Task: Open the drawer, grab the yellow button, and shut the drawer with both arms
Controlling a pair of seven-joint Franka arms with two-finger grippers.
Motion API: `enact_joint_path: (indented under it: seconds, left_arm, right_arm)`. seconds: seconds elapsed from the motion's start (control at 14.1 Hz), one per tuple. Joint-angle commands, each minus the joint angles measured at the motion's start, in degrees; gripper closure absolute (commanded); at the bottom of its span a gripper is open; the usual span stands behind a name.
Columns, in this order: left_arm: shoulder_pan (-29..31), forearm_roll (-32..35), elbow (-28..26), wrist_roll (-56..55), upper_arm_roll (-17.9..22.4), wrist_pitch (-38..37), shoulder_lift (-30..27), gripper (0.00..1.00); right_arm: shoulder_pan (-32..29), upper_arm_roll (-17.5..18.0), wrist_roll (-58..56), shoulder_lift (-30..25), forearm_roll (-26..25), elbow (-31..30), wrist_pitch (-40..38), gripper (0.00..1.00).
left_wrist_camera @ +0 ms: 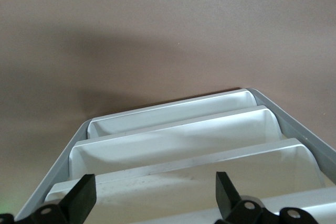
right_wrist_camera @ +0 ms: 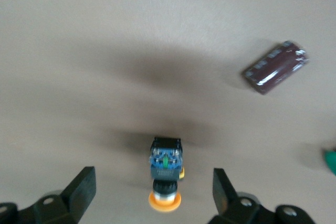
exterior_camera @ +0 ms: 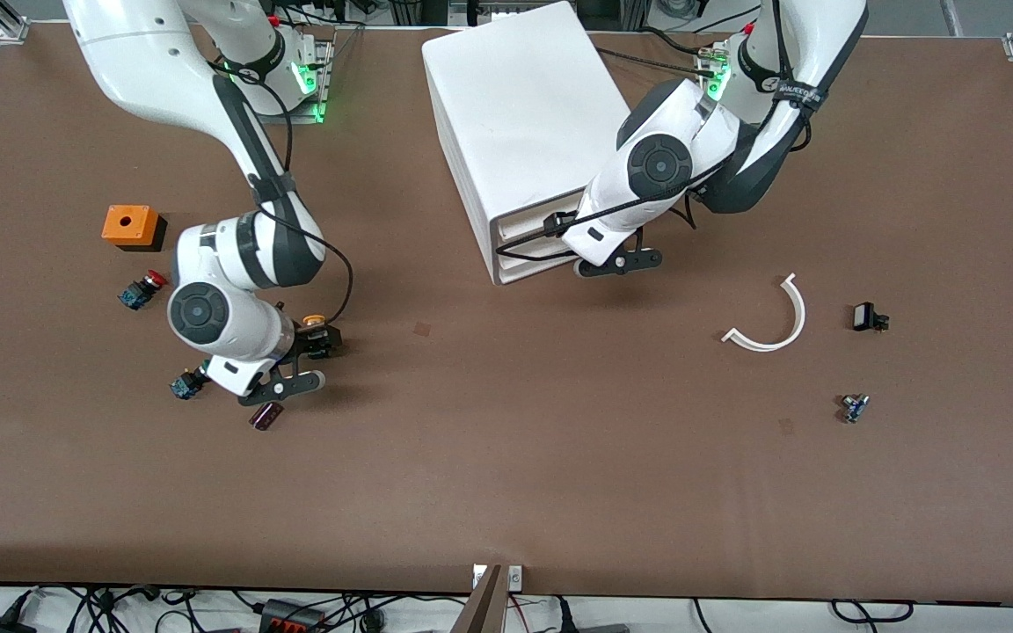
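Note:
The button, with an orange-yellow cap, black collar and blue base, lies on its side on the table toward the right arm's end. My right gripper is open over it. In the right wrist view the button lies between the two fingers of the right gripper and touches neither. The white cabinet stands at the middle of the table. Its uppermost drawer sits flush with the three below. My left gripper is open and empty in front of the drawer fronts, also seen in the left wrist view.
An orange box, a red-capped button, another blue-based button and a dark maroon cylinder lie round the right gripper. A white curved strip and two small parts lie toward the left arm's end.

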Motion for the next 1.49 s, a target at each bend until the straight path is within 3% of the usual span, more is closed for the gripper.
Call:
enact_joint_path:
  seconds: [0.0,0.28,0.57,0.71,0.85,1.07,1.14,1.21,1.42]
  left_arm:
    - [1.04,-1.41,-0.75,1.1,-0.84,-1.72,-1.74,0.0]
    - [9.01,-0.62,5.92,10.03,-0.13,-4.71,-1.3,0.0]
    - [17.91,8.16,11.02,24.36,-0.14,-7.61,-1.21,0.0]
    - [21.25,9.83,15.14,28.77,-0.05,-12.68,-1.21,0.0]
    - [22.75,15.53,19.89,34.29,-0.22,-18.84,-1.3,0.0]
    - [25.91,15.83,24.92,43.35,0.04,-25.62,-1.74,0.0]
    - [25.66,15.73,24.49,45.55,1.61,-25.98,-3.48,0.0]
    - [23.57,13.99,23.53,47.4,6.23,-25.99,-6.37,0.0]
    - [11.63,9.23,17.74,53.03,23.55,-25.46,-14.72,0.0]
  right_arm:
    - [-0.49,-0.42,4.44,-0.62,0.32,10.29,-12.4,0.0]
    - [-0.75,-3.67,7.54,-3.78,0.32,15.68,-20.25,0.0]
    - [-0.75,-8.06,6.84,-8.71,0.05,15.95,-22.71,0.0]
    - [-0.84,-10.44,6.75,-10.99,0.4,15.95,-23.07,0.0]
    - [-2.41,-10.97,6.75,-12.49,0.41,15.95,-23.07,0.0]
    - [-5.66,-10.45,6.48,-15.38,0.58,15.77,-22.9,0.0]
    - [-6.72,-9.84,6.4,-16.09,0.49,15.77,-22.89,0.0]
    - [-8.38,-8.61,6.13,-16.53,0.41,15.77,-22.72,0.0]
    - [-19.43,-0.02,2.72,-18.11,0.06,15.77,-22.63,0.0]
